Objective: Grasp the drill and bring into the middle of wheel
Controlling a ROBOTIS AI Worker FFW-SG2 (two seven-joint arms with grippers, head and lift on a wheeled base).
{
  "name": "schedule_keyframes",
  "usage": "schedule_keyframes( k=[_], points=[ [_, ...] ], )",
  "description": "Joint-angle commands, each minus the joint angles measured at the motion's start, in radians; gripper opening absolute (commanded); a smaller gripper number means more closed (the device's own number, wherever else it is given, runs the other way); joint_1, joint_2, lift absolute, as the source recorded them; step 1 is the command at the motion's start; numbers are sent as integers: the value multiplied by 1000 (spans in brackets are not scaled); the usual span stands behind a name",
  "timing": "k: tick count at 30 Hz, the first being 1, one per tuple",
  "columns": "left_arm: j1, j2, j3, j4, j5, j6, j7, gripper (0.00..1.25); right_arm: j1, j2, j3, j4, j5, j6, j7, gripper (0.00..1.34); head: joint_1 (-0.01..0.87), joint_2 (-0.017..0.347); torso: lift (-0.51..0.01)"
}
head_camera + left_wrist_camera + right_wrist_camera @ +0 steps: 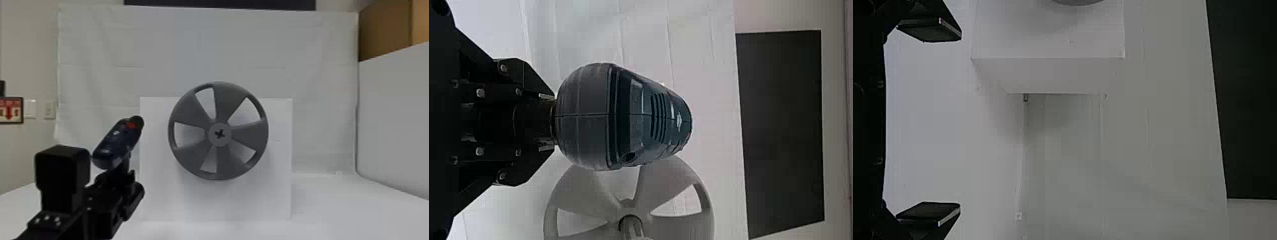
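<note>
The drill, gripped by its handle, is raised above the bench on the robot's left side. The left pincer is closed on the handle, below the motor housing; the nose points forward, toward the far side of the bench. Straight ahead of the robot, and well apart from the drill, the wheel stands upright before a white block. Its hub carries a dark cross-shaped mark, the evident target.

The step in hand is judged to be the carry from grasp to hub. It is best done in two parts: first a sideways transfer to the right, with the nose short of the wheel's face, until nose and hub share one line; then a slow, straight advance along that line. The housing should be level and square to the hub before the advance, since a slanted nose would probably meet a spoke or enter one of the openings between spokes. Firm, even pressure matters, as the heavy body could pivot about the narrow handle; any turn calls for correction at the wrist before contact.

The right pincer, its fingers spread wide and holding nothing, waits on the robot's right.
</note>
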Motion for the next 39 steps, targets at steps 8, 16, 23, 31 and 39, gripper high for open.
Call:
schedule_keyframes(
  k=[8,16,23,31,39],
  points=[
    [-26,25,-81,-26,52,11,-1,26,2,3,-9,-2,1,0,0,1238,0,0,-406],
    [-48,25,-115,-26,75,17,2,26,0,8,-11,-2,6,0,0,1238,0,0,-406],
    [-80,16,-153,-20,98,65,46,26,-8,12,-3,-2,20,0,0,1238,0,0,-406],
    [-106,4,-176,22,133,65,46,26,-9,11,5,-2,24,0,0,1239,0,0,-406],
    [-120,-5,-192,65,158,65,46,26,-8,11,5,-2,26,0,0,1238,0,0,-406]
  ],
)
